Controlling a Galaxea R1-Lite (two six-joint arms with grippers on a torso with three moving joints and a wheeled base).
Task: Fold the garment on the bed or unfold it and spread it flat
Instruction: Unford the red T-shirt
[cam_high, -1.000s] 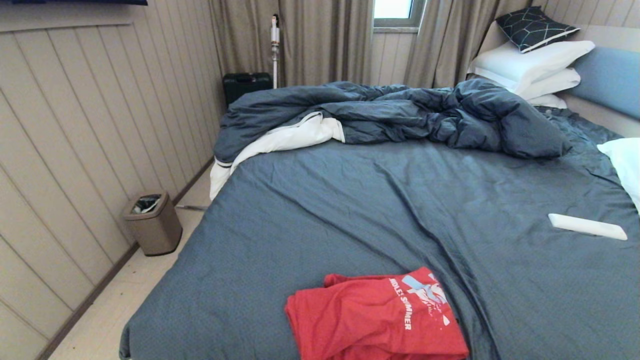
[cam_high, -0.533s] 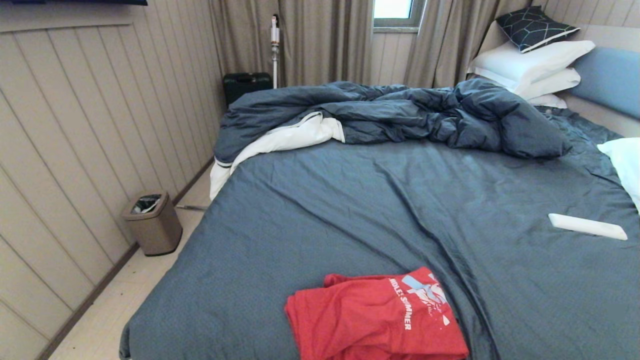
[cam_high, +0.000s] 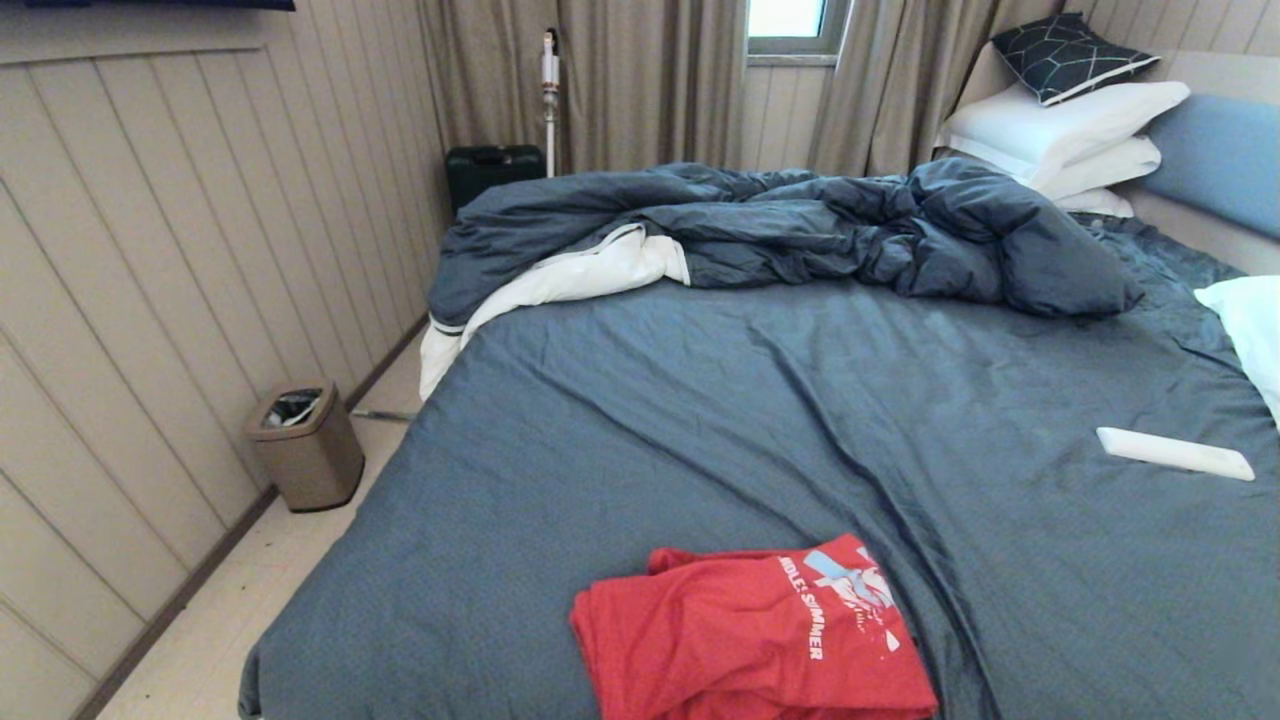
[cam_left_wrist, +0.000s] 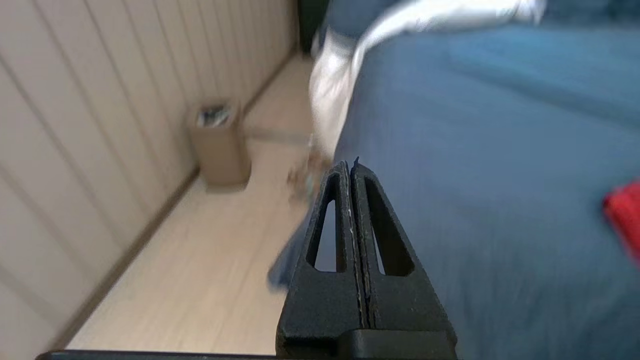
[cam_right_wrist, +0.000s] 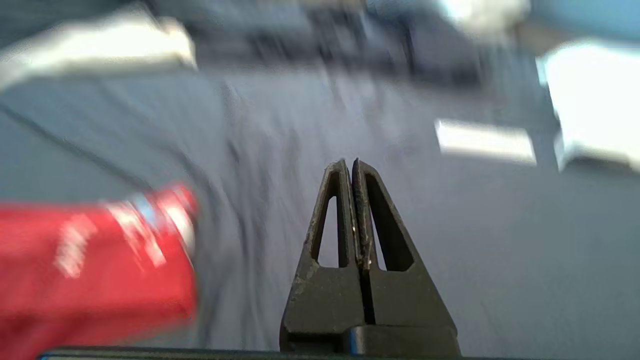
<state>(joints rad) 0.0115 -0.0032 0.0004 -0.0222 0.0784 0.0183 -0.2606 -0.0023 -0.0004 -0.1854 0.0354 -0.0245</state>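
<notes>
The shirt (cam_high: 752, 632) lies folded on the near part of the bed (cam_high: 700, 420), a little toward the robot's right of the middle, with its white and light-blue print and lettering facing up along its right side. It rests directly on the blue-grey sheet, well apart from the rumpled duvet (cam_high: 780, 230) heaped across the far side and from the stacked pillows (cam_high: 1060, 135) at the far right corner. A flat white object (cam_high: 1175, 453) lies on the sheet to the shirt's right, well clear of it.

Neither arm shows in the head view. In the left wrist view the left tool (cam_left_wrist: 351, 167) has its two fingers pressed together with nothing between them; it hangs over the left edge of the bed, and only a sliver of the shirt (cam_left_wrist: 625, 220) shows off to its right, well apart from the tips. A bin (cam_left_wrist: 220, 145) stands on the floor by the panelled wall beyond it.

In the right wrist view the right tool (cam_right_wrist: 349, 165) is likewise pressed together and empty. It is above bare sheet, with the shirt (cam_right_wrist: 95, 270) off to its left side, near but not touching the fingers.
</notes>
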